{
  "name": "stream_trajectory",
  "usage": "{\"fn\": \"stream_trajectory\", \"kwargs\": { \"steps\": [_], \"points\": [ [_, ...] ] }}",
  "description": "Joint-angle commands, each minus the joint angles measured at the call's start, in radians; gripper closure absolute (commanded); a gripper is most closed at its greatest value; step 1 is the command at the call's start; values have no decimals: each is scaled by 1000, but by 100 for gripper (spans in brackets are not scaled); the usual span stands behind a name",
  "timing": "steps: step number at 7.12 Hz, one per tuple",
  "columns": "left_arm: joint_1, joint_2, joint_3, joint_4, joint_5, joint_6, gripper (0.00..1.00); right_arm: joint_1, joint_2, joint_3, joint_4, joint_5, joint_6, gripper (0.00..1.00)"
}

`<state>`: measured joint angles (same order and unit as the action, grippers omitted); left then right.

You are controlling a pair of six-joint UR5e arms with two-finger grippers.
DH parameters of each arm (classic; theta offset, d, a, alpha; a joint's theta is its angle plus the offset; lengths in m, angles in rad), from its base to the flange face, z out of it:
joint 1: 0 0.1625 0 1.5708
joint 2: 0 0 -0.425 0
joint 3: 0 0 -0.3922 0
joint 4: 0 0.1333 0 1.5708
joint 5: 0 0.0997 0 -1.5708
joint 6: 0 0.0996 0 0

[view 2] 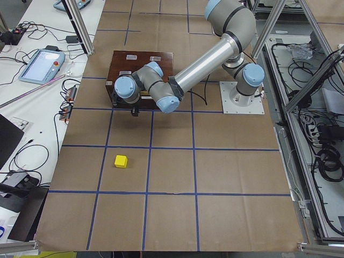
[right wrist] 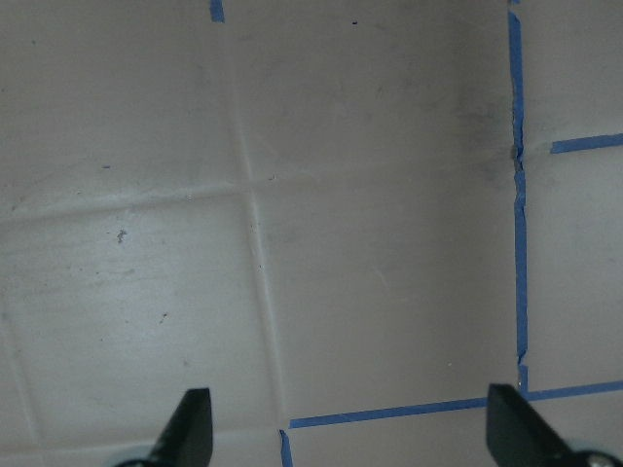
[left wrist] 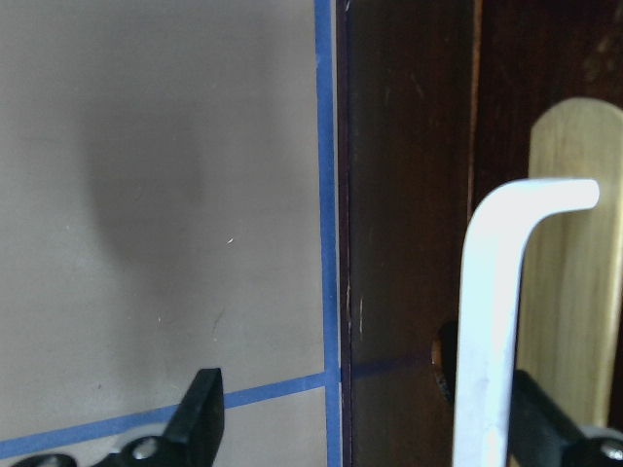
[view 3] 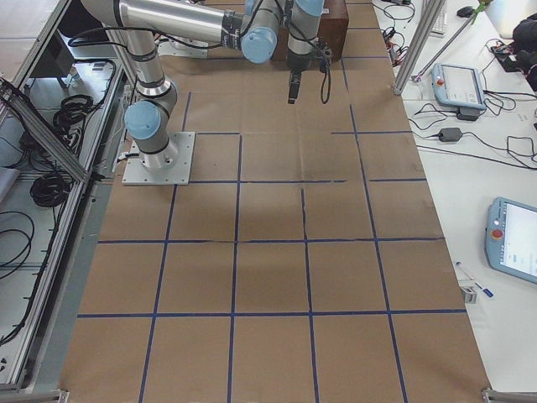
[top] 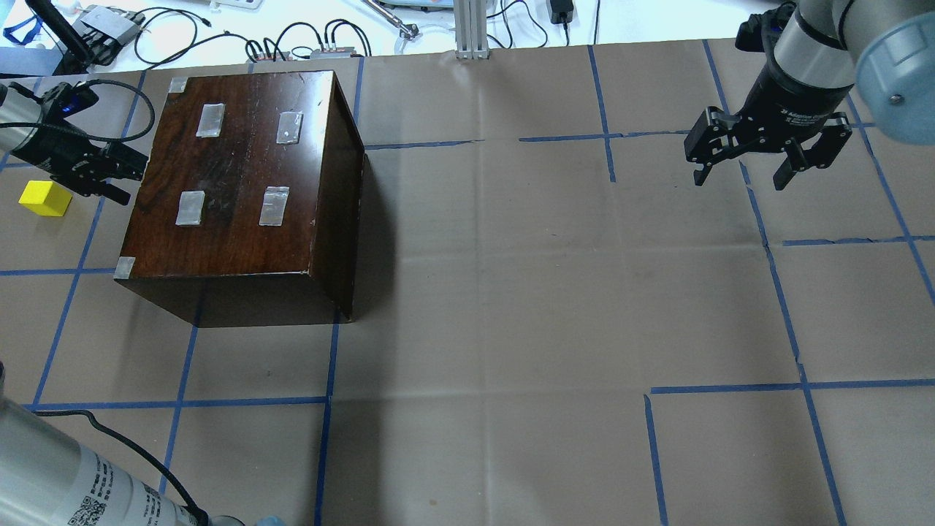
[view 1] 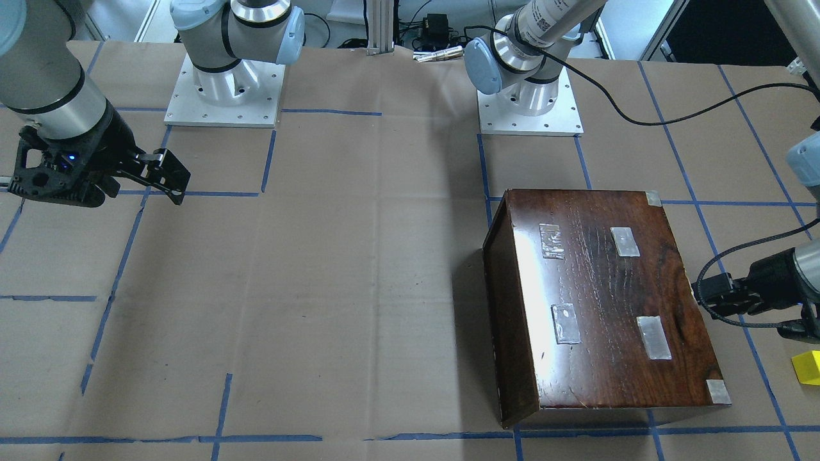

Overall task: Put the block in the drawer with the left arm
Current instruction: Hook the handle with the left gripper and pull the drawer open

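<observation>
The yellow block (top: 45, 199) (view 1: 807, 368) (view 2: 121, 161) lies on the paper, left of the dark wooden box (top: 234, 168) (view 1: 602, 307). My left gripper (top: 120, 175) (view 1: 701, 298) (left wrist: 370, 428) is level with the box's left face and open. In the left wrist view, a white metal handle (left wrist: 496, 321) stands between the fingers, close to the right finger (left wrist: 550, 423). Beside the handle shows the pale wood of the drawer (left wrist: 574, 272), which looks pushed in. My right gripper (top: 739, 179) (view 1: 170, 179) (right wrist: 346, 428) hangs open and empty over bare paper far to the right.
Brown paper with blue tape lines (top: 774, 241) covers the table. Six tape patches (top: 274, 206) sit on the box top. Cables and devices (top: 321, 51) lie along the far edge. A loose black cable (view 1: 640, 115) hangs from the left arm. Both arm bases (view 1: 224, 83) are bolted down.
</observation>
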<state>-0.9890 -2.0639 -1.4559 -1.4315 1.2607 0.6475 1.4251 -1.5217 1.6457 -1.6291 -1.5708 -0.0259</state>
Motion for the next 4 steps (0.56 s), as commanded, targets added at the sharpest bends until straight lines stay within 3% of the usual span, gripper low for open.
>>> {"fn": "stream_trajectory", "kwargs": {
  "steps": [1, 4],
  "points": [
    [3, -12, 2, 0, 3, 3, 2, 0, 0, 0, 0, 0, 0, 0],
    [6, -12, 15, -1, 60, 3, 2, 0, 0, 0, 0, 0, 0, 0]
  ]
}}
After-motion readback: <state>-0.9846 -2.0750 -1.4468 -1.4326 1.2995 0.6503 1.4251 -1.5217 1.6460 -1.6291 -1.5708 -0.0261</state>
